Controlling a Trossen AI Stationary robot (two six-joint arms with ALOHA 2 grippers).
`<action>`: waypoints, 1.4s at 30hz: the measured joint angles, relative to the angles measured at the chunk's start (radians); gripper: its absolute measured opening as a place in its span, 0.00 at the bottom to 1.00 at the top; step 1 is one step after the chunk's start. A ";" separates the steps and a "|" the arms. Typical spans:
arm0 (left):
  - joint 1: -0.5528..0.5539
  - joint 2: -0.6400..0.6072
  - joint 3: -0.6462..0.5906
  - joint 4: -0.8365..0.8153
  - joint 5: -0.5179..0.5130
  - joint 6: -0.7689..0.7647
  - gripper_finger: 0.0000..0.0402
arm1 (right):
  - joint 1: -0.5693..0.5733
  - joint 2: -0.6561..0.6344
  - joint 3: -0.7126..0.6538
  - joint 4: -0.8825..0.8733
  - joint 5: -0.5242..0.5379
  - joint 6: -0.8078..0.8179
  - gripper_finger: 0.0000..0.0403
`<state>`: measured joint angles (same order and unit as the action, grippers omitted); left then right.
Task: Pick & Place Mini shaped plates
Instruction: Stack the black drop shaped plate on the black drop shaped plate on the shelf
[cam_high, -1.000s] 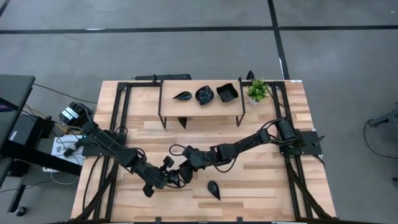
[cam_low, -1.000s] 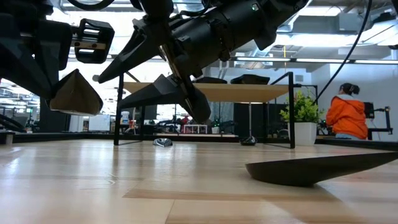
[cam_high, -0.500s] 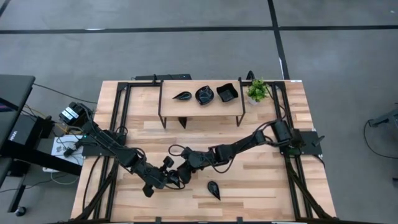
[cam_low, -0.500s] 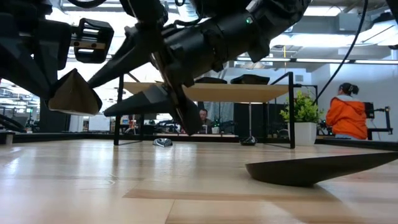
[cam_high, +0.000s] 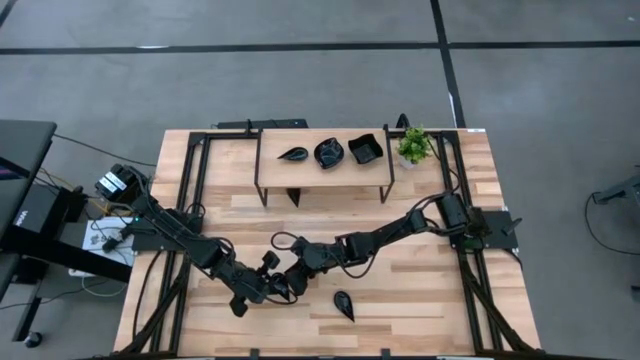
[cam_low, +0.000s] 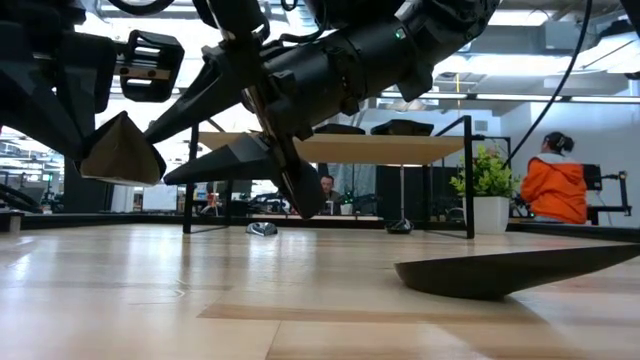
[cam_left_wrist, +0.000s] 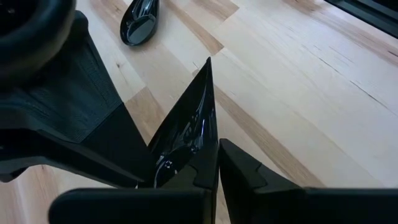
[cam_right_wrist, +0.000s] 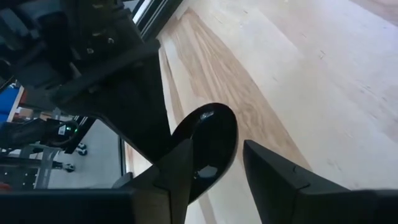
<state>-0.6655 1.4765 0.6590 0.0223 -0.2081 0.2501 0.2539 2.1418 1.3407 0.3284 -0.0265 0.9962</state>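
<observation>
While the left gripper (cam_high: 283, 289) hangs above the bench's front middle, its fingers are pinched on a glossy black teardrop plate (cam_left_wrist: 186, 134), which points out past the fingertips. Just right of it, the right gripper (cam_high: 292, 283) straddles the same plate's rounded end (cam_right_wrist: 210, 146) with its fingers spread to either side; whether they touch it cannot be told. Further right, a second teardrop plate (cam_high: 344, 304) lies on the bare wood (cam_high: 420, 300) near the front edge. On the raised shelf (cam_high: 275, 170) at the back edge sit three more black plates (cam_high: 330, 152), with a potted plant (cam_high: 414, 146) at the back right corner. Beyond the bench sits a person in orange (cam_low: 558, 188).
</observation>
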 joint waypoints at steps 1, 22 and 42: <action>0.000 0.000 0.000 0.000 0.000 0.000 0.04 | 0.000 0.000 0.000 -0.004 0.000 0.000 0.34; 0.000 0.000 0.000 0.031 -0.031 0.000 0.04 | 0.000 0.000 0.000 -0.014 -0.026 0.016 0.25; 0.001 0.000 0.000 0.031 -0.031 -0.021 0.11 | 0.000 0.000 -0.001 -0.005 -0.026 0.017 0.18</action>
<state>-0.6649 1.4765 0.6590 0.0532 -0.2393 0.2291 0.2535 2.1418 1.3399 0.3233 -0.0525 1.0130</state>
